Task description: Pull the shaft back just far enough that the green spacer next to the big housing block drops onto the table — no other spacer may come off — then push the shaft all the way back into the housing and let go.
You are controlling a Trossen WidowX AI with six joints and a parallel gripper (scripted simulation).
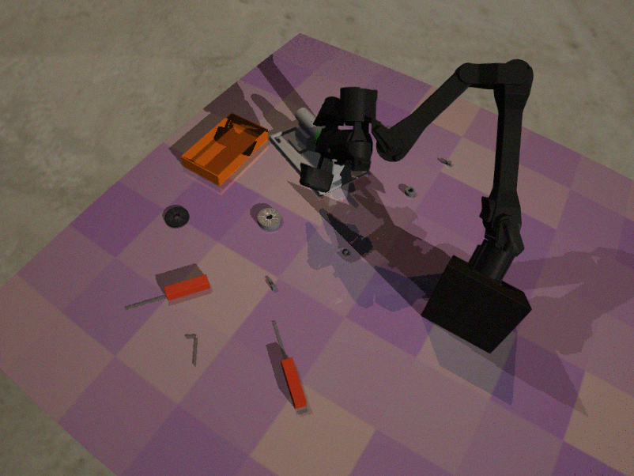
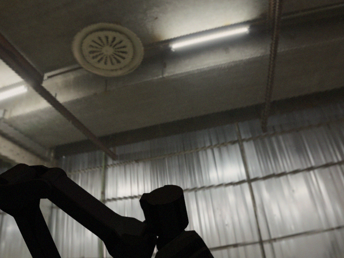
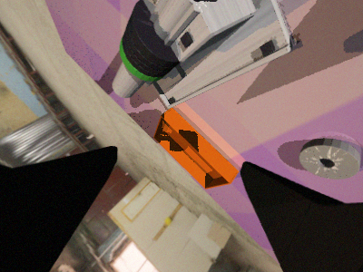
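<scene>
The fixture's grey base plate [image 1: 284, 141] [image 3: 236, 56] lies on the mat beside the orange tray. The grey shaft [image 1: 305, 118] [image 3: 124, 82] sticks out of it. A green spacer [image 1: 318, 134] [image 3: 134, 68] sits on the shaft next to dark spacers [image 3: 147, 41]. The pale housing block [image 3: 224, 13] is at the top edge of the wrist view. My gripper [image 1: 327, 145] [image 3: 181, 160] is open and empty. It hangs over the fixture, with the shaft beyond its fingertips and untouched. In the exterior view only the arm's dark outline shows.
An orange tray [image 1: 225, 148] [image 3: 195, 154] stands left of the fixture. A silver gear [image 1: 269, 217] [image 3: 328, 159] and a black disc [image 1: 174, 215] lie in front. Two red-handled screwdrivers [image 1: 186, 288] [image 1: 293, 381], a hex key [image 1: 195, 348], nuts [image 1: 408, 190] and bolts lie scattered. The robot base [image 1: 476, 307] is at the right.
</scene>
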